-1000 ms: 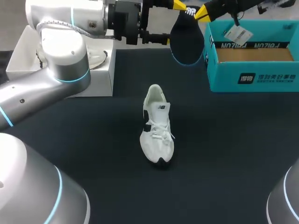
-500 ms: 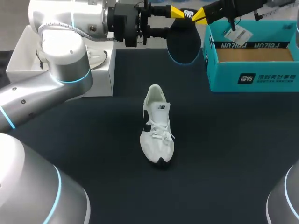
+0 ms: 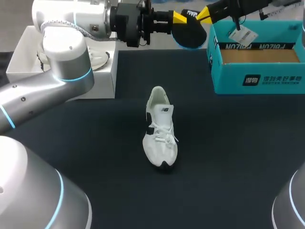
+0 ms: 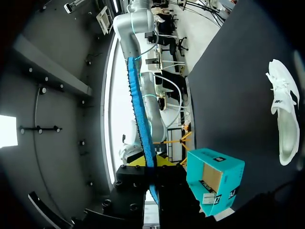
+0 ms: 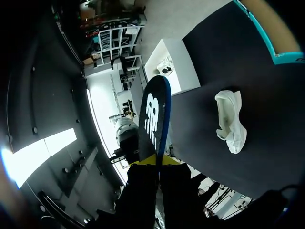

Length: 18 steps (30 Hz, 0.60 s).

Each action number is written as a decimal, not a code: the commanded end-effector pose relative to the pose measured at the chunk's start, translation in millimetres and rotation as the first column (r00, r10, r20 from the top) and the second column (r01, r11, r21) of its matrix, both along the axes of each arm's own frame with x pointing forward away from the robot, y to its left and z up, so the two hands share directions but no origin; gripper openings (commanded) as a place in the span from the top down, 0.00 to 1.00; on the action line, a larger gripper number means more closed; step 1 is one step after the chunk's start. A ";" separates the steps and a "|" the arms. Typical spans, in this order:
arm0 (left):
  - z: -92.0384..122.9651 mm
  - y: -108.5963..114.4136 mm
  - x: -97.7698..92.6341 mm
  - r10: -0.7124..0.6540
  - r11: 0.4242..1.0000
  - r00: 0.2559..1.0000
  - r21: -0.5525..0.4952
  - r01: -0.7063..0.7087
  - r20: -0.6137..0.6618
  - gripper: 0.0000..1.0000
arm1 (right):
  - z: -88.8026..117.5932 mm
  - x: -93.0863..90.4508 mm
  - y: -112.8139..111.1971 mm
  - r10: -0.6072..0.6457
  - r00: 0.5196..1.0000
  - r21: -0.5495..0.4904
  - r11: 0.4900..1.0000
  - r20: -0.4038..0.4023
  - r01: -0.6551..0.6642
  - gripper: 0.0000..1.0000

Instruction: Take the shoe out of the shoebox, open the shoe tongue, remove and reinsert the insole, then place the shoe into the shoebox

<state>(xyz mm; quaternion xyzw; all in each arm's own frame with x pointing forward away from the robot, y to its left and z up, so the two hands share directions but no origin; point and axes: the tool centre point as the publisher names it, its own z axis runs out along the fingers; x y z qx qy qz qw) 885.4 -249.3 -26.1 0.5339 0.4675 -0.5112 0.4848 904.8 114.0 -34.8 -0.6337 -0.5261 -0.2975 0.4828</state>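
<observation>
At table (image 3: 238,143) centre, shoe (image 3: 160,133) front-to-back, toe toward near edge, left tool (image 3: 180,18) and right tool (image 3: 205,13) pinching insole (image 3: 189,34)

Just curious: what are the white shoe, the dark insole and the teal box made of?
Shoe: probably textile, matte white, laced, with no shine. Insole: likely foam, dark cloth-like top, blue edge. Shoebox: cardboard, plain brown inside, printed teal outside.

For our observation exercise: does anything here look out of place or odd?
Yes: the dark insole is not in the white shoe but up in the air by the teal shoebox, the left gripper and right gripper both with jaws shut on it. The shoe stands mid-table. Nothing looks spilled or damaged.
</observation>
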 end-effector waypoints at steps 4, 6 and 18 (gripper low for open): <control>-0.8 -1.1 2.2 -0.007 1.000 1.000 0.001 0.007 -0.002 1.00 | 0.0 1.3 0.5 -0.004 1.000 0.004 1.000 0.001 0.004 1.00; -0.5 -1.2 2.3 -0.009 1.000 1.000 0.001 0.009 0.001 1.00 | 0.0 1.4 0.8 -0.008 1.000 0.012 1.000 0.004 0.008 0.99; 3.3 1.9 3.5 0.021 1.000 0.999 0.011 -0.021 0.031 1.00 | 25.1 -6.7 -30.8 -0.142 0.984 0.025 0.990 0.107 0.141 0.00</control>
